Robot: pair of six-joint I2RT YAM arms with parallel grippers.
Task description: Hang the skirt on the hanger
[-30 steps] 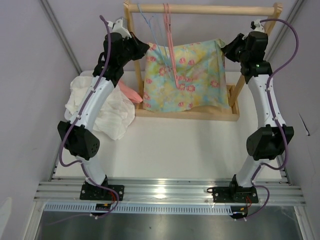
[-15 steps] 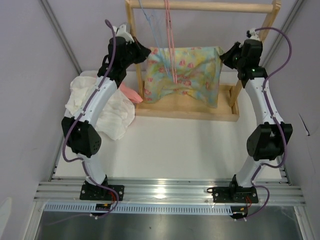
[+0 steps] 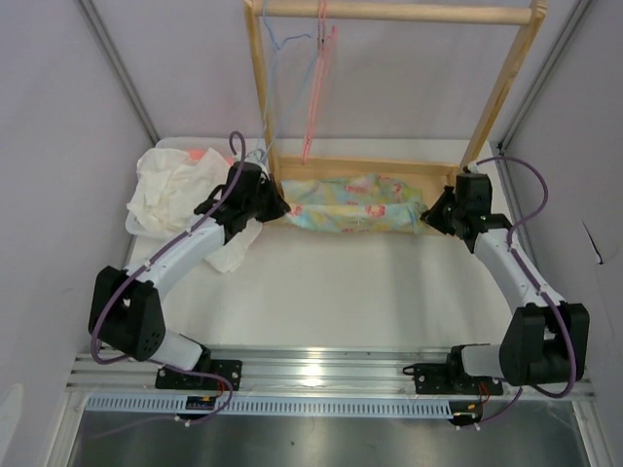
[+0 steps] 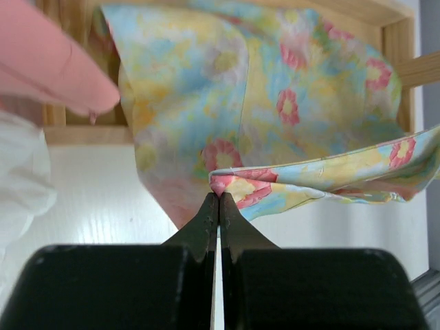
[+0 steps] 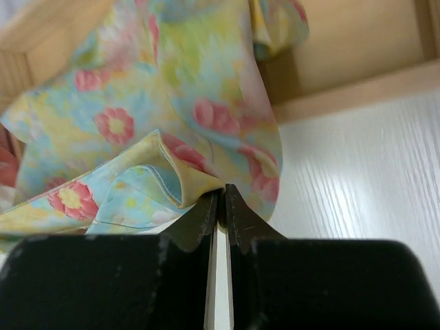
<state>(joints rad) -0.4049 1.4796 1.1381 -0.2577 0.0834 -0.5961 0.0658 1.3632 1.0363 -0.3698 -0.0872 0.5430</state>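
Overhead: small pastel flower-print cloth skirt has dropped from rail height onto wooden rack base, stretched between left gripper and right gripper; thin light blue wire hanger hangs bare, far left. Left wrist: jaws pinch skirt edge. Right wrist: same. Re-lift likely needed.

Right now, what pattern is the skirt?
The skirt is yellow and blue with pink flowers; left wrist view.

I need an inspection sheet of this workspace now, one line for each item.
Surface: white table, no damage seen.
Job's things: skirt held low over the rack base; blue hanger bare on the top rail.
Clutter: white cloth and salmon garment at left; pink hanger on the rail.
Claws: left claw and right claw each shut on a skirt corner.
Cables: purple cables along both arms.
Surroundings: wooden rack, grey walls.
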